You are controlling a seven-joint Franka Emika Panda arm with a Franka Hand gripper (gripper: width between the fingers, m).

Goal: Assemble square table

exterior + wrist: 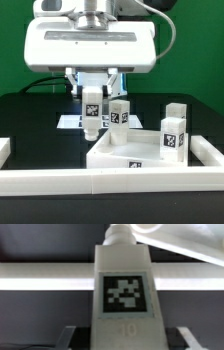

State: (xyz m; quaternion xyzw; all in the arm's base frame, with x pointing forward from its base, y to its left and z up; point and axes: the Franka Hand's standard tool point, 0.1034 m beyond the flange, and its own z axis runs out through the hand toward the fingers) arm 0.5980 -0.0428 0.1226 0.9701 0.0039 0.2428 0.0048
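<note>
Now gripper [92, 100] clamped on leg [92, 112], long axis vertical, tag twd camera, above tabletop [130, 155].

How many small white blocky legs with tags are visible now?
3. One small white blocky leg is held in the gripper; another stands on the square slab; a third stands on it. A fourth may be hidden.

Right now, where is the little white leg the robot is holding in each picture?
Exterior view: the held leg hangs upright in the pincer, left of centre, above the black table.
Wrist view: the same leg fills the middle.
Shared landmark: the black-and-white tag on the leg's face.
</note>
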